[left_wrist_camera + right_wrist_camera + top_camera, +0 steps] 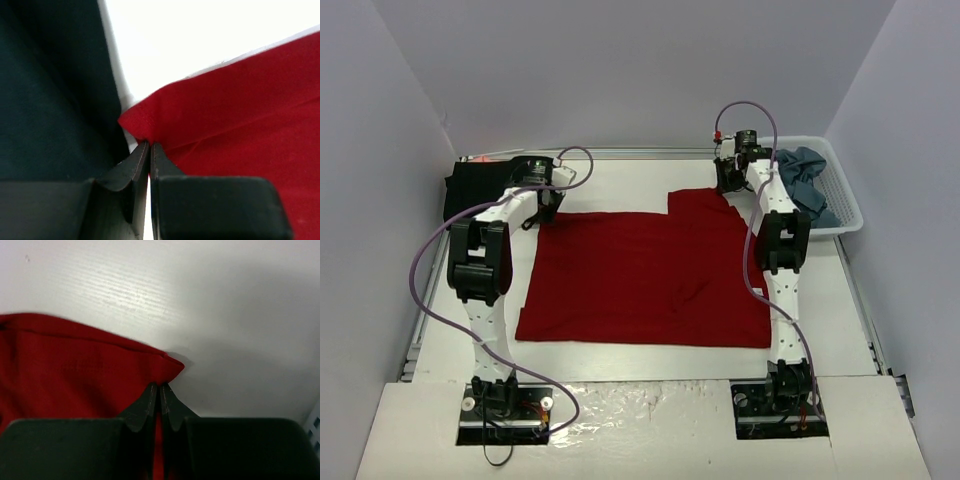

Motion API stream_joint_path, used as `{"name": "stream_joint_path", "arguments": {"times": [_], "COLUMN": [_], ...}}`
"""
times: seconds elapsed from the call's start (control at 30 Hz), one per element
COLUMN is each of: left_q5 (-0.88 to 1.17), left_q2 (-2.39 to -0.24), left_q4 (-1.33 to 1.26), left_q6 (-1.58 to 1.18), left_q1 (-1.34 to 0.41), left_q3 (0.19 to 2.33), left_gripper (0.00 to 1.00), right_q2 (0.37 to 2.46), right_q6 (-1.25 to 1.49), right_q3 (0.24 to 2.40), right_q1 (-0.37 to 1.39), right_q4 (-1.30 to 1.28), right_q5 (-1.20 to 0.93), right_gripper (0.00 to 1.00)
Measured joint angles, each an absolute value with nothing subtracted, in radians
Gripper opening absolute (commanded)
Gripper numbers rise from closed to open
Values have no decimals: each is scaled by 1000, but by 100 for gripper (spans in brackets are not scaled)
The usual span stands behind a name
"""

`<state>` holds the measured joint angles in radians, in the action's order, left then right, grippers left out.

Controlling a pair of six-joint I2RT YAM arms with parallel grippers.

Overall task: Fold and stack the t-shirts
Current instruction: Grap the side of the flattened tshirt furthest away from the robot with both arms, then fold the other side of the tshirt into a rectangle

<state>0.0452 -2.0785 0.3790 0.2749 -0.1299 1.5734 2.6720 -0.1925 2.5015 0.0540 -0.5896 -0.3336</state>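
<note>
Left claw [149, 146] and right claw [160, 387] each pinch a far corner of the dark red t-shirt [650, 280], so I'd guess the fold needs an even lift nearward.

robot lab cell, plain grey walls [620, 70] boxing in a white tabletop [620, 175], white-and-black left arm [480, 270] and right arm [782, 250] bolted on, purple cables [417, 262]

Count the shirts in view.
3: a red shirt spread mid-table, a black shirt at the far left, and blue-grey cloth in the basket, possibly hiding more.
</note>
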Motion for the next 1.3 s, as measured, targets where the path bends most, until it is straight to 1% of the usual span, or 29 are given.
{"name": "stream_joint_path", "arguments": {"times": [0.47, 0.87, 1.07, 1.3], "left_q5": [83, 157, 190, 231], "left_q2": [-1909, -1793, -1702, -1613], "left_q4": [412, 430, 429, 428], "left_q6": [257, 262, 277, 289], "left_q1": [-118, -71, -58, -56], "left_q3": [1554, 1390, 1296, 1234], "left_gripper": [2, 2, 2, 2], "right_q2": [2365, 2127, 1974, 1822], "right_q6": [-226, -262, -281, -302], "right_q3": [2266, 1932, 1769, 1621], "right_q1": [51, 44, 39, 34], "right_q4": [-609, -614, -614, -611], "right_q5": [-342, -340, -337, -326], "right_gripper": [0, 0, 0, 0]}}
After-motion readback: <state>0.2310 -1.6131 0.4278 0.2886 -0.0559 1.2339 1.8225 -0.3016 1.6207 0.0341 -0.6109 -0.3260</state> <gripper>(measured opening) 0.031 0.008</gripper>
